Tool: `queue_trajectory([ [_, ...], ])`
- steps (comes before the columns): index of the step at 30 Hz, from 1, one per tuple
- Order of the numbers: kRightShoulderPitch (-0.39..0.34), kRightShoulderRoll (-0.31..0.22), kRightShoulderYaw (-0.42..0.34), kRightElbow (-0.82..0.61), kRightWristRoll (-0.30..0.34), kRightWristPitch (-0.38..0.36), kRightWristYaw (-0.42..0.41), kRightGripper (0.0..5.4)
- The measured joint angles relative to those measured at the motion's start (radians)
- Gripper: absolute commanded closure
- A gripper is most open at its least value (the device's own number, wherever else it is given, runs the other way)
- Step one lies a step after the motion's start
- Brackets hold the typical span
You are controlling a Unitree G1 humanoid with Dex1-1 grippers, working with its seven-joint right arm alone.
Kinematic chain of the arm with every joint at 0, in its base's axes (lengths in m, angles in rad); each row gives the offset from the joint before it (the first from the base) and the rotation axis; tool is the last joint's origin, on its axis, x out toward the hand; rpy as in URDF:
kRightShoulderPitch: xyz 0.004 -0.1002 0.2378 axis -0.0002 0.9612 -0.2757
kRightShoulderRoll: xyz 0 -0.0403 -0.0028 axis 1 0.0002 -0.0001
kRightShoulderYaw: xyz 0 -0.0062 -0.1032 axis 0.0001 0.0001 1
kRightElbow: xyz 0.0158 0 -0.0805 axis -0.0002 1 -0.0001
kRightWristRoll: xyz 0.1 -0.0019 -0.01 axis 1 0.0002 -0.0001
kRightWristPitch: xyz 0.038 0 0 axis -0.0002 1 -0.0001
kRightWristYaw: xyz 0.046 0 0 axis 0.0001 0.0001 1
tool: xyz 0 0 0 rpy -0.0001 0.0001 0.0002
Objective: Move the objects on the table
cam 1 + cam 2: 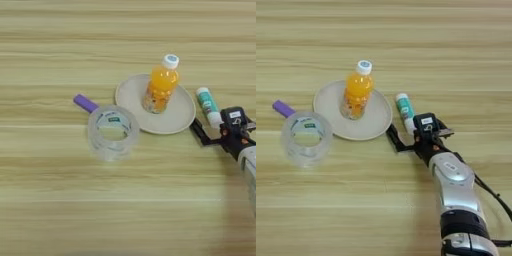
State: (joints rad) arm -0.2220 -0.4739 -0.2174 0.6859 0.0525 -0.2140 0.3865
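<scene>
Beside the plate (331, 127) rim, my fingers (393, 136) sit spread wide around the glue stick (404, 110), holding nothing. I judge they're lined up to grip it.

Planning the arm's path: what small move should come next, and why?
Probably ease the right gripper forward around the white-and-green glue stick. Its black fingers look open just short of the stick's near end, beside the round beige plate.
</scene>
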Motion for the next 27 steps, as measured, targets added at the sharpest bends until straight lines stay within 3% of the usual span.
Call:
queue_trajectory([
  [27, -0.013, 0.0, 0.021, 0.046, 0.0, -0.035, -0.004, 3.13],
])
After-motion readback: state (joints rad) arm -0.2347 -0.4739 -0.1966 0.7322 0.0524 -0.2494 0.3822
